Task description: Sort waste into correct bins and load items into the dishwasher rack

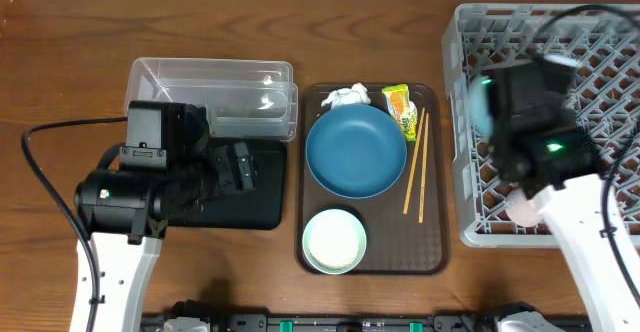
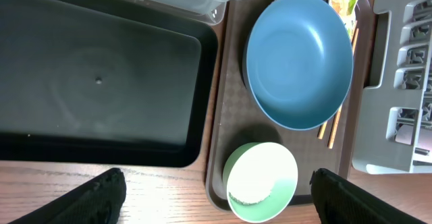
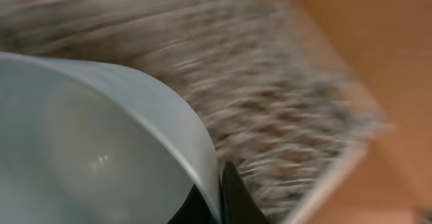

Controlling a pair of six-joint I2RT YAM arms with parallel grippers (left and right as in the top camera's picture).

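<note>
Well, nearest to me is my left claw. Its two black fingertips stand wide apart at the bottom corners of the wrist view and hold nothing. It hangs above the shallow black rectangular tray, which is matte and smooth with a raised rim. The tray's long axis runs 9 to 3 on the brown wooden table.

At that tray's 3 o'clock lies the larger brown textured serving tray, round-cornered, with its long axis 6 to 12. At its 6 o'clock end sits the round white bowl with pale-green rim, upright, with a white grainy patch in its bottom. Just past it toward 12 is the large dark-blue round plate, smooth and face up. At the plate's 3 o'clock lie the two wooden chopsticks, side by side. Their long axis is near 6 to 12, the far ends leaning toward 1. At the serving tray's 12 o'clock end is the crumpled white tissue. At its 3 o'clock is the small yellow-green snack wrapper with orange print, whose print I cannot read.

The clear plastic rectangular tub sits at the black tray's 12 o'clock, long axis 9 to 3.

At the serving tray's 3 o'clock stands the large square grey plastic crate, a lattice of upright pegs. My right claw is above it in a badly blurred wrist view. Its dark fingertips are closed on the thin curved rim of the small pale-blue bowl.
</note>
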